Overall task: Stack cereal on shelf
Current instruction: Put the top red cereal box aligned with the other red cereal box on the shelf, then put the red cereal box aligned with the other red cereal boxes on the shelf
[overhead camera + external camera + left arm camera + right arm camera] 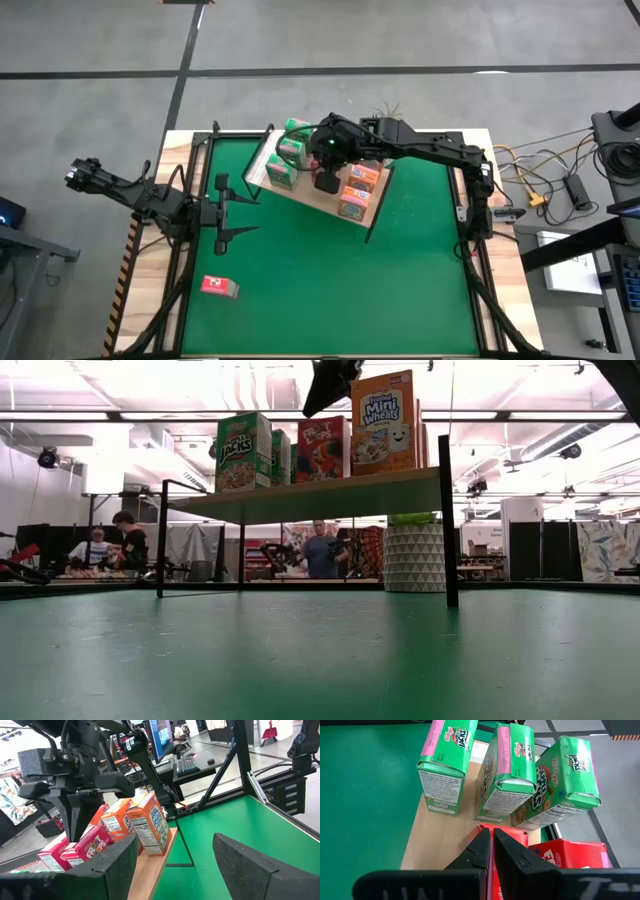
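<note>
Cereal boxes (pixel 320 165) stand on the shelf (pixel 312 196) at the mat's far side; one red box (pixel 219 288) lies alone on the green mat (pixel 330 270), near left. High view: right gripper (pixel 327 180) over the shelf; left gripper (pixel 232 208) beside the mat's left edge, well apart from the red box
Low view: boxes upright in a row on the raised shelf (pixel 300 496)
Left wrist view: fingers (pixel 245 865) spread, nothing between
Right wrist view: fingers (pixel 512 852) pressed together, empty, above a red box (pixel 507 836)
Judgement: light, stiff card, crushable; grip the narrow sides mid-height
</note>
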You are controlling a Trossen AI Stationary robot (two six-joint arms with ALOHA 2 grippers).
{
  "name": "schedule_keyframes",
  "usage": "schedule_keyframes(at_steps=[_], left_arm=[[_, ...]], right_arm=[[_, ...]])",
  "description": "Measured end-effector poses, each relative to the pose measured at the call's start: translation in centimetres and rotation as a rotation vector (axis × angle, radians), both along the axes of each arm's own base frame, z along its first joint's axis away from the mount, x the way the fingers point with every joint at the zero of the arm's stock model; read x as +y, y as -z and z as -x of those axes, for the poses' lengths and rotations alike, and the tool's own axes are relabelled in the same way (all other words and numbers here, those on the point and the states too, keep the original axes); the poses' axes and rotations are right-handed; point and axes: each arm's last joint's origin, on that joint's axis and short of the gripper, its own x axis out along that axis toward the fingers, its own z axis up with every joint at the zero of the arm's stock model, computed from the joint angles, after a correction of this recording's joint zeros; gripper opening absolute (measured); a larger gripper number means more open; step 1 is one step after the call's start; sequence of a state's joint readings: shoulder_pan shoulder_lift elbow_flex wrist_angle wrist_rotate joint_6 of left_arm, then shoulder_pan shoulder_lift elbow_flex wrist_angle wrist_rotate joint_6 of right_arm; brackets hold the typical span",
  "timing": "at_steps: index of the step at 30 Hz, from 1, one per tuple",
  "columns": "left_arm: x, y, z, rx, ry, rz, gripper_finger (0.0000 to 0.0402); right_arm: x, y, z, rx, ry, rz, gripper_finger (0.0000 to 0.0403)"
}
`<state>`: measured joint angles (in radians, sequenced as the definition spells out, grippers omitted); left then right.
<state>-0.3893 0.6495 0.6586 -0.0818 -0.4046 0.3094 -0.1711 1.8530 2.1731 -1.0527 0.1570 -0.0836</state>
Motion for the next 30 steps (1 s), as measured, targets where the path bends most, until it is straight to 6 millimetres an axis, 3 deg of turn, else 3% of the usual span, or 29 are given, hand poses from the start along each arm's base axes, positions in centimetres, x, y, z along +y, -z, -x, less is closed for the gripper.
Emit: schedule_keyframes(at_steps=[7, 13, 21, 30], left_arm=[[0.0, 0.0, 0.0, 0.0, 0.0, 0.004, 0.024], [-0.1, 0.1, -0.2, 0.006, -0.006, 0.088, 0.024], [-0.8, 1.3, -1.8, 0.08, -0.023, 0.221, 0.024], [-2.6, 0.0, -3.4, 0.406, -0.072, 0.298, 0.024]], right_arm=[[0.6, -0.3, 0.1, -0.007, -0.011, -0.002, 0.0012], [2.8, -2.1, 1.7, -0.026, -0.02, 0.026, 0.0012], [7.9, -2.7, 4.0, 0.051, -0.022, 0.123, 0.0012], [14.2, 0.0, 4.9, 0.135, -0.101, 0.164, 0.0012]])
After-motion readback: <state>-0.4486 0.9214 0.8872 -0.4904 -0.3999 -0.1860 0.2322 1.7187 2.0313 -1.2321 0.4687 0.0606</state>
